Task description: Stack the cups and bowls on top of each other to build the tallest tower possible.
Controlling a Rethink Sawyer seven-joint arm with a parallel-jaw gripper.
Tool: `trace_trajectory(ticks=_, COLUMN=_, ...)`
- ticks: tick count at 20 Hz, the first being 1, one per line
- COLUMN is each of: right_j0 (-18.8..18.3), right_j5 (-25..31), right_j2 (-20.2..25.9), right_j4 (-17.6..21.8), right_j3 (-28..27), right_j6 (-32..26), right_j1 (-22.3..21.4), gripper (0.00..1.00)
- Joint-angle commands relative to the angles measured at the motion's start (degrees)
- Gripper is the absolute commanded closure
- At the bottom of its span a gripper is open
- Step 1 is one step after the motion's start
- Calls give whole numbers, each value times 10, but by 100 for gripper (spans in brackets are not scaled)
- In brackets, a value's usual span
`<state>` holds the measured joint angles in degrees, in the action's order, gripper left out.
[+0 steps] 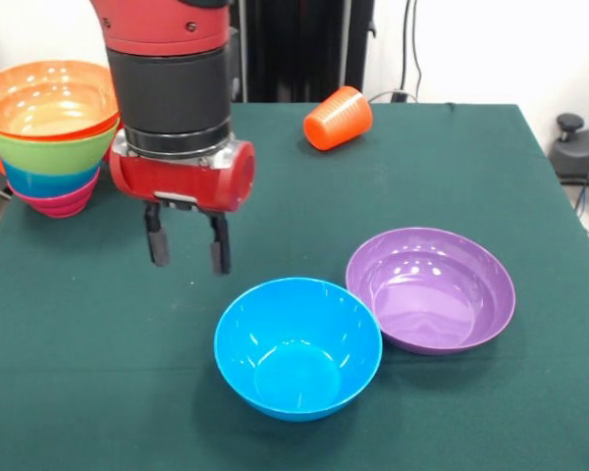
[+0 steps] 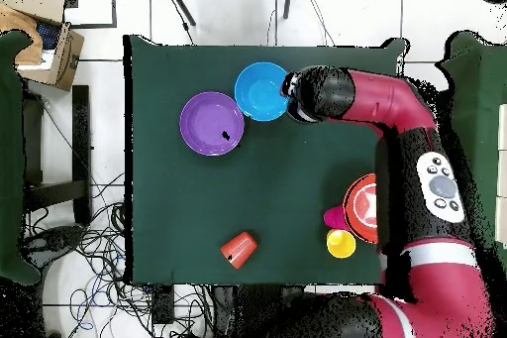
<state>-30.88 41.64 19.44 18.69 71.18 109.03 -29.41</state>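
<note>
My gripper (image 1: 187, 247) is open and empty, hanging above the table just left of and behind the blue bowl (image 1: 297, 345). The purple bowl (image 1: 432, 287) touches the blue bowl's right side; both stand upright and empty. An orange cup (image 1: 338, 118) lies on its side at the far edge. The tower (image 1: 49, 132) stands at the far left: an orange bowl on top, then lime green, blue and magenta. In the overhead view the blue bowl (image 2: 262, 90), purple bowl (image 2: 211, 123), orange cup (image 2: 239, 249) and a yellow cup (image 2: 341, 244) show; my arm covers most of the tower (image 2: 358, 203). The red-pink cup shows beside the yellow cup.
The green table (image 1: 98, 392) ends close behind the tower and the orange cup. Cables and a cardboard box (image 2: 45, 42) lie on the floor beside the table. My arm (image 2: 396, 116) reaches over the table's right side in the overhead view.
</note>
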Motion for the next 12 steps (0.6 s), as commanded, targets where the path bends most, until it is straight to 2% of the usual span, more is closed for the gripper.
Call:
trace_trajectory(ticks=1, right_j0=46, right_j5=36, right_j2=-44, right_j4=-12, right_j3=-64, right_j6=100, right_j1=45, gripper=0)
trace_trajectory(ticks=12, right_j0=73, right_j5=-31, right_j2=-80, right_j4=3, right_j3=-70, right_j6=89, right_j1=89, gripper=0)
